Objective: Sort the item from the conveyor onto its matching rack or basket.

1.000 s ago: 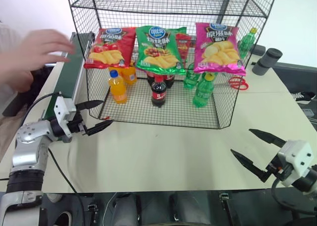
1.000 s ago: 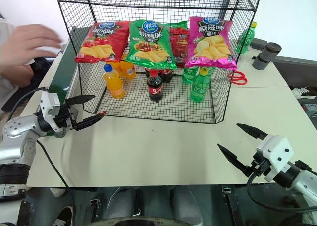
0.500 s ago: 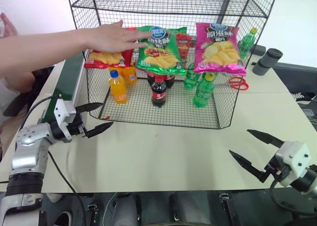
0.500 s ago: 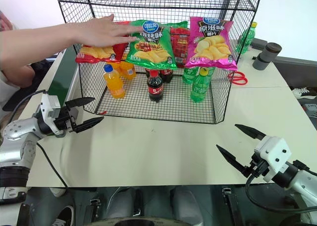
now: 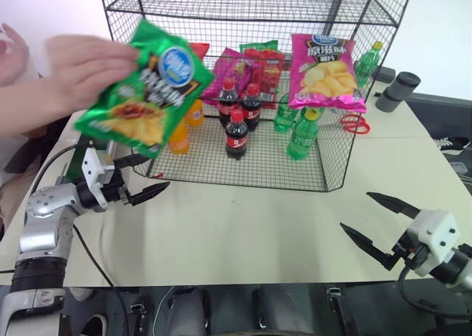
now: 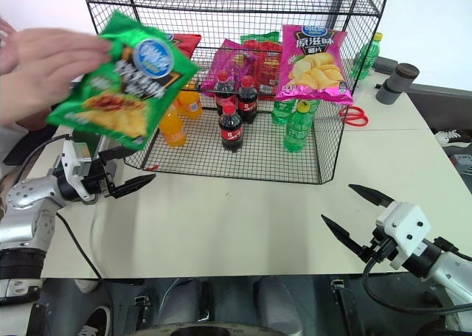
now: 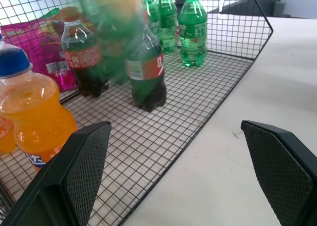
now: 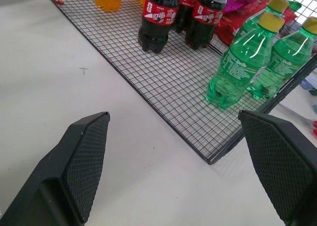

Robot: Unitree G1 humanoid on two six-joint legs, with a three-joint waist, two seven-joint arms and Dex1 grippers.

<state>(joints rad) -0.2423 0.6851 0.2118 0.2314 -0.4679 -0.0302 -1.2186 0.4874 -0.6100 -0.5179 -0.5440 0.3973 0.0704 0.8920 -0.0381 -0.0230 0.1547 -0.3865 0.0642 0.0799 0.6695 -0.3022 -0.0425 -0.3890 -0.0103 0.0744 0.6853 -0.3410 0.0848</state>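
Lifted off the front of the wire rack (image 5: 324, 175), the green crisp bag (image 5: 144, 89) now hangs in a person's hand (image 5: 92, 63), in the air above the left claw (image 5: 144, 176) and beside the conveyor (image 5: 99, 119). Both that claw and the right claw (image 5: 376, 222) stay wide and empty over the surface (image 5: 251, 233). The sorting has probably not begun, since the bag has yet to land on the belt.

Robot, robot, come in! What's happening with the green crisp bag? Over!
Both grippers, left and right, open, holding nothing. Green bag in a person's hand, in the air in front of the rack. Over.
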